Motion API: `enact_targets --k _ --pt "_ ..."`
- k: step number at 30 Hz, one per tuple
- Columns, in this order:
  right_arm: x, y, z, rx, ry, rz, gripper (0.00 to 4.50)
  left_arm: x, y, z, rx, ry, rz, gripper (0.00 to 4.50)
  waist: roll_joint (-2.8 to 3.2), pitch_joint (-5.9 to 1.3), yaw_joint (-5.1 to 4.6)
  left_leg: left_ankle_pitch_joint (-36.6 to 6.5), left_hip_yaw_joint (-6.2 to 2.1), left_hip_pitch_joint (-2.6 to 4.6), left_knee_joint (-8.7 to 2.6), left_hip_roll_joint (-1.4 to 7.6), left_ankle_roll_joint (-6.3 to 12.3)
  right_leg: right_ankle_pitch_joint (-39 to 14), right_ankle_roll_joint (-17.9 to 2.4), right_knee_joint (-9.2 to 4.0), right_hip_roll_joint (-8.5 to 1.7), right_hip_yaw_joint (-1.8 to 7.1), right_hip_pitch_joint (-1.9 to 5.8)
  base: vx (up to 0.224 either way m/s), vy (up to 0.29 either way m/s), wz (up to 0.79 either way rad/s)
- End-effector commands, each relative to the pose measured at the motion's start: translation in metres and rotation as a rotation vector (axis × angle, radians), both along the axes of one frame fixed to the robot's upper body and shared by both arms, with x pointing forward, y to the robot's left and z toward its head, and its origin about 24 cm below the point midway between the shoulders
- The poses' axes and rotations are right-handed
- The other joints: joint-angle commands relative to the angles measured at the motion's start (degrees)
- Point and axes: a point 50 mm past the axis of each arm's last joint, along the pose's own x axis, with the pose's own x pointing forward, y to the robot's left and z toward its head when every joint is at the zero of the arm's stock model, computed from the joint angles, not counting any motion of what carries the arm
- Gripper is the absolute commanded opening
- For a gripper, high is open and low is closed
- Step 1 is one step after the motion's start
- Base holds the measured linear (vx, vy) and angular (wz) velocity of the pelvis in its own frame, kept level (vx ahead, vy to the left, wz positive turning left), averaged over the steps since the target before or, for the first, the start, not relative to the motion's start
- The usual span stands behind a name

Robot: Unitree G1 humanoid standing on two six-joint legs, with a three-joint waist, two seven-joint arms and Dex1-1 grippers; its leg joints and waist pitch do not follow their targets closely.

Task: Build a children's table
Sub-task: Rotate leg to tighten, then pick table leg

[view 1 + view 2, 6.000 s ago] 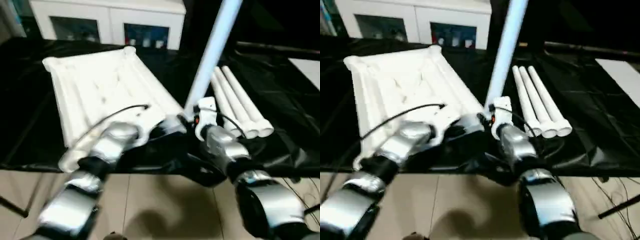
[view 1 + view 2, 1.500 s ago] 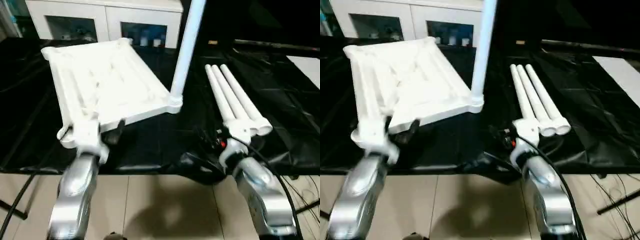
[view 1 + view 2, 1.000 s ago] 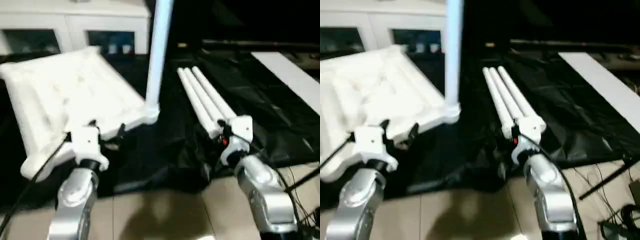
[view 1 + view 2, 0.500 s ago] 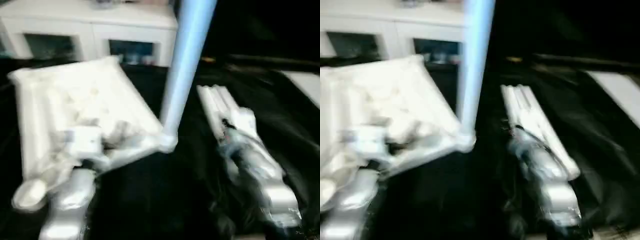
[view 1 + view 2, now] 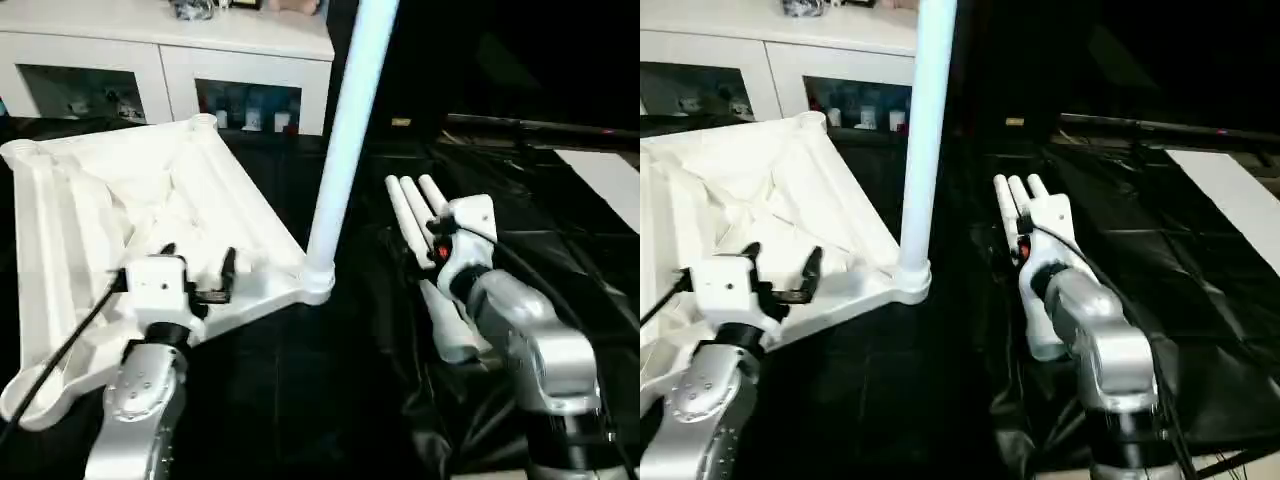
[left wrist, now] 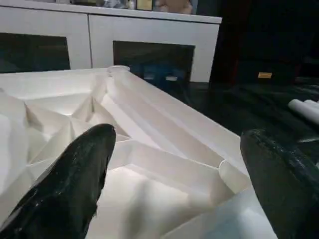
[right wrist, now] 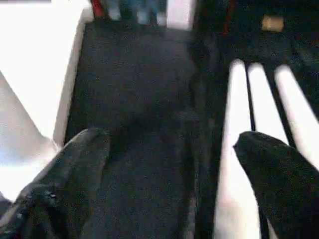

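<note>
Beneath the right gripper [image 7: 167, 164], three loose legs [image 5: 418, 215] lie side by side on the black sheet [image 5: 600, 270], and the gripper hangs directly over their middles with its fingers [image 7: 279, 174] spread wide and nothing between them. A second and a half ago that gripper sat beside the bundle, nearer the tabletop; now it has come across over the legs and risen. The spread of the fingers also looks wider than it was a moment back. In my reading this is the reach for the second leg, with the grasp not yet made.

Ahead of the left gripper [image 6: 179, 164] lies the tabletop [image 5: 120, 200], ribbed underside up. That gripper is also wide open and empty, hovering above the ribs near the tabletop's near long edge, much where it stood a second ago. Off to its right, one fitted leg [image 5: 345, 130] stands upright in the near corner socket [image 5: 317, 280], so one of four is done. The other sockets in sight are empty.

Past the tabletop stands a white cabinet [image 5: 240, 60] with glass doors.

Closing on the leg nearest the tabletop looks like the next step; the three lie touching, so a single one may be hard to separate
</note>
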Motion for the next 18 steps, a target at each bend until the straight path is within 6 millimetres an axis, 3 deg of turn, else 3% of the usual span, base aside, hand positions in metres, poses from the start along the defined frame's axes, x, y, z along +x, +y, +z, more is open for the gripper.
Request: enact_targets --k 1,4,6,7,10,12,18 --pt "0.008 -0.008 0.003 -0.096 0.044 -0.051 4.46 0.006 0.000 0.006 0.015 -0.024 -0.041 4.50 0.63 -2.15 -0.65 -25.28 -2.03 0.98 -6.08 3.74 -5.44 -28.98 -3.62 -5.50 -3.19 1.35 0.89 -0.053 0.011 -0.04" --pt "0.013 -0.010 0.003 -0.144 0.048 -0.076 4.46 0.010 0.003 0.009 0.042 -0.041 -0.057 4.50 0.59 -1.95 -0.92 -25.54 -1.78 1.05 -6.00 3.69 -5.48 -28.97 -3.93 -5.69 -3.29 1.36 0.32 0.000 0.000 0.00" --pt "0.020 -0.012 0.002 -0.164 0.088 -0.117 4.46 0.019 0.009 0.019 0.091 -0.104 -0.101 4.50 -0.18 -1.95 -1.04 -25.56 -1.75 1.07 -5.96 3.54 -5.01 -30.53 -3.84 -6.01 -3.42 1.25 0.18 0.000 0.000 0.00" --pt "0.022 -0.013 0.001 -0.171 0.108 -0.131 4.46 0.022 0.013 0.025 0.110 -0.135 -0.113 4.50 0.37 -2.16 -1.09 -25.59 -1.82 1.30 -5.87 3.50 -5.35 -29.68 -4.29 -5.69 -3.40 1.28 0.05 0.000 0.000 0.00" --pt "0.024 -0.012 -0.003 -0.166 0.207 -0.137 4.46 0.032 0.028 0.040 0.135 -0.145 -0.145 4.50 0.10 -2.20 -1.42 -24.95 -1.92 1.02 -6.20 3.77 -6.37 -25.10 -5.75 -4.93 -3.50 1.03 0.47 0.000 0.000 0.00" --pt "0.023 -0.011 -0.006 -0.164 0.266 -0.122 4.46 0.032 0.029 0.044 0.129 -0.093 -0.261 4.50 0.11 -2.21 -1.24 -23.68 -1.73 0.85 -6.31 3.78 -6.62 -22.90 -6.66 -4.50 -3.72 1.01 0.68 0.000 0.000 0.00" --pt "0.019 -0.010 -0.016 -0.171 0.368 -0.128 4.46 0.008 0.014 0.045 0.110 0.075 -0.629 4.50 0.56 -2.69 -0.46 -16.83 -0.70 0.93 -6.15 4.12 -6.53 -15.03 -9.57 -3.36 -3.71 1.18 0.86 0.018 -0.008 0.01"
